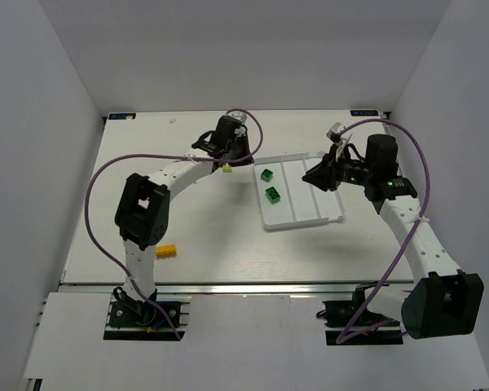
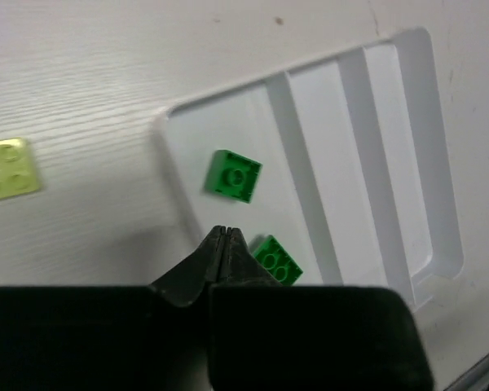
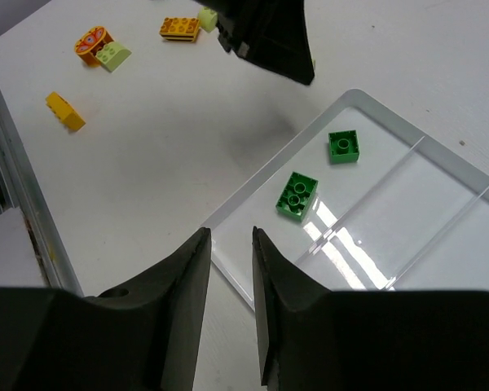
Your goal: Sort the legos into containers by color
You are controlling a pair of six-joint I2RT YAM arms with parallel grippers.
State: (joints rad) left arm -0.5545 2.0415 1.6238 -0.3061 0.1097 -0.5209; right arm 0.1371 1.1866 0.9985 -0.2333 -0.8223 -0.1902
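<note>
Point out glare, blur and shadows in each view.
Right wrist: glare streaks on the shallow white plastic tray, soft shadow on the white table; left wrist: black left gripper blurred, pale yellow-green studded brick slightly soft; top external: bright strip along the table's near edge.

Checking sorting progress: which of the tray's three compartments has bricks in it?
The outer compartment nearest the left arm: it holds two green bricks; the other two are bare.
</note>
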